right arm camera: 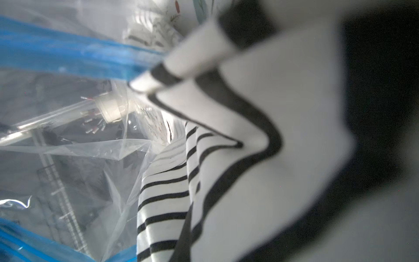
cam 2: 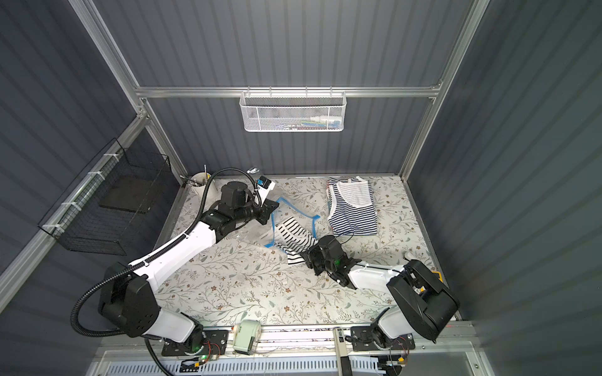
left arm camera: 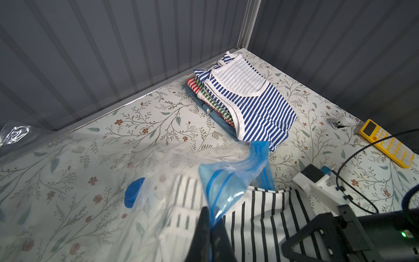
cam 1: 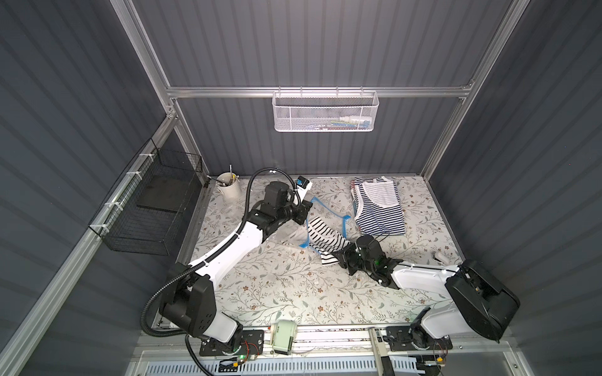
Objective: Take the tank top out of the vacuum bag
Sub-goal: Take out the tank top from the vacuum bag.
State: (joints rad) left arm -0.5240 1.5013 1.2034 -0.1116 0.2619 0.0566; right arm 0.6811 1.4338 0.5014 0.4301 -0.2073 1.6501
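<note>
Stereo pair overhead, one camera on each wrist.
Both top views look steeply down from high over the near edge at the whole table (cam 1: 277,293), nearly alike. The left wrist view looks close past the left hand (left arm camera: 212,217) to the far corner. The right wrist view sits nearly against the tank top (right arm camera: 163,188), blurred. All four share the tank top and vacuum bag (left arm camera: 229,172) just beyond the left hand.

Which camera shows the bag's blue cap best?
The left wrist view: the cap shows clearly on the clear bag. Neither top view shows it. The right wrist view shows only plastic, the zip strip and the tank top.
</note>
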